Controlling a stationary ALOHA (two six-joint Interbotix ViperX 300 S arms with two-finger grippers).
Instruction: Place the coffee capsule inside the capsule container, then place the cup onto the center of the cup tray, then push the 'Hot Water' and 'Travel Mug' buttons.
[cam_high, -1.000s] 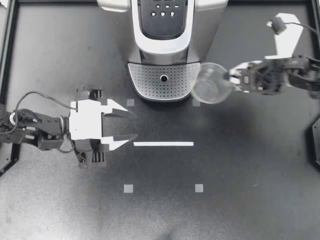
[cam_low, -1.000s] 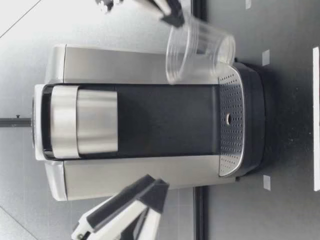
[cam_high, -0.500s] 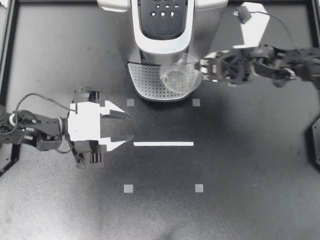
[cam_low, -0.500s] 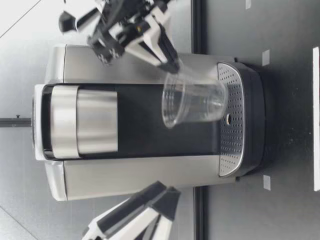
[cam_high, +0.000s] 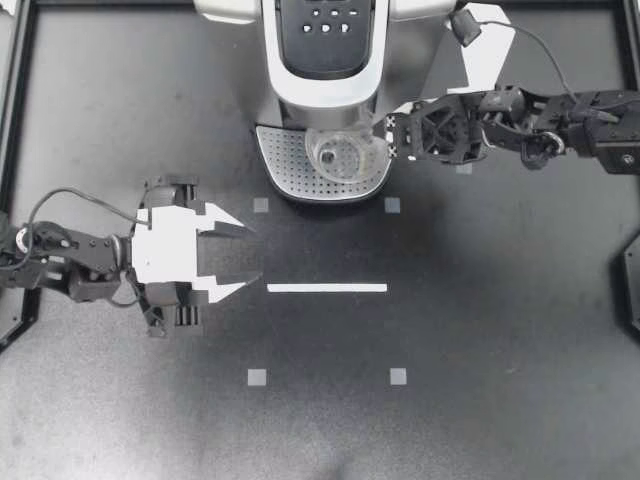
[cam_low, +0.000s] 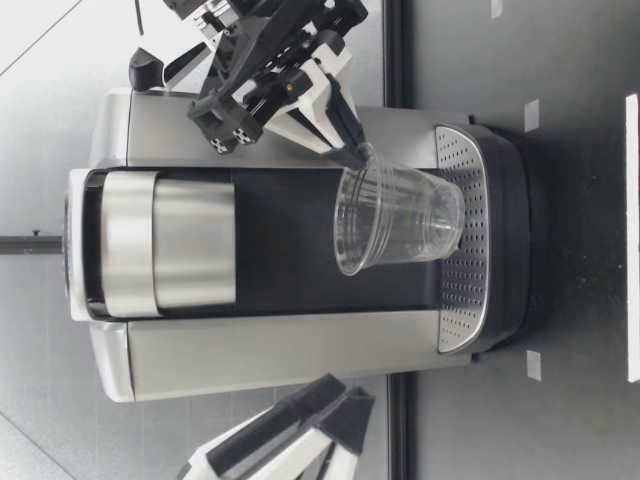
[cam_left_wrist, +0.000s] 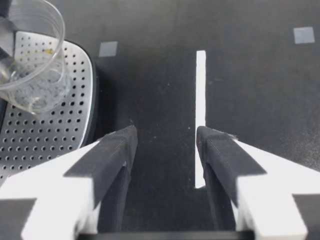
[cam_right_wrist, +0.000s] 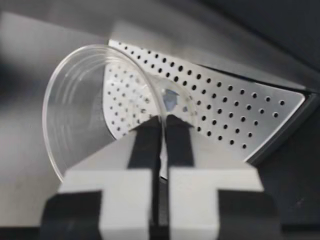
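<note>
One cup (cam_high: 345, 157), rim in right hand (cam_high: 386, 138), over tray (cam_high: 285, 165)

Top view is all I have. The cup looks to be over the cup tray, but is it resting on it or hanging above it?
Observer: In the low view the cup is tilted, with its base close over the cup tray. I cannot tell whether they touch.
Operator: How is the right gripper holding it?
Observer: The right wrist view shows the right gripper pinching the cup's wall at the rim, one finger inside and one outside.
Operator: Is the rim clear of the machine above it?
Observer: Yes. The low view shows an open gap between the rim and the brew head above.
</note>
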